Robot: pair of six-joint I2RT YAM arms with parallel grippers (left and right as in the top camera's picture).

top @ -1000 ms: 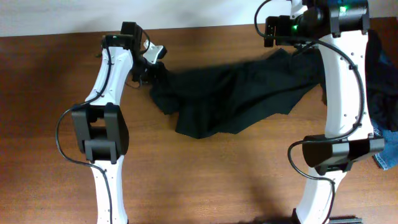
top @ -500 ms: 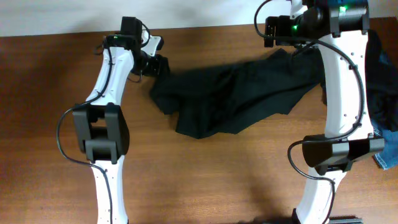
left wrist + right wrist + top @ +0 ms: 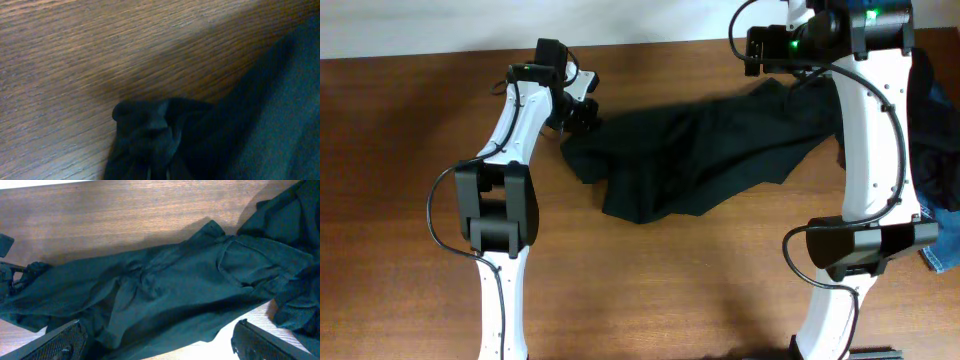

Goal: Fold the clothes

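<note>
The clothes being worked are one long black garment (image 3: 700,150), lying wrinkled across the middle of the wooden table (image 3: 410,150). My left gripper (image 3: 583,114) sits at its left end. In the left wrist view a bunched black corner (image 3: 150,137) gathers right at the jaws, which are shut on it; the fingers themselves are hidden by cloth. My right gripper (image 3: 798,82) hovers above the garment's right end. In the right wrist view its fingers (image 3: 62,341) stand wide apart over the garment (image 3: 165,285), holding nothing.
More dark clothes (image 3: 932,110) are piled at the table's right edge, with a piece of blue denim (image 3: 945,245) below them. Another black garment (image 3: 287,202) lies next to the worked one's right end. The table's back edge runs behind both grippers.
My left gripper moved right onto the garment's left end and closed on the bunched corner. The right arm has not moved.
</note>
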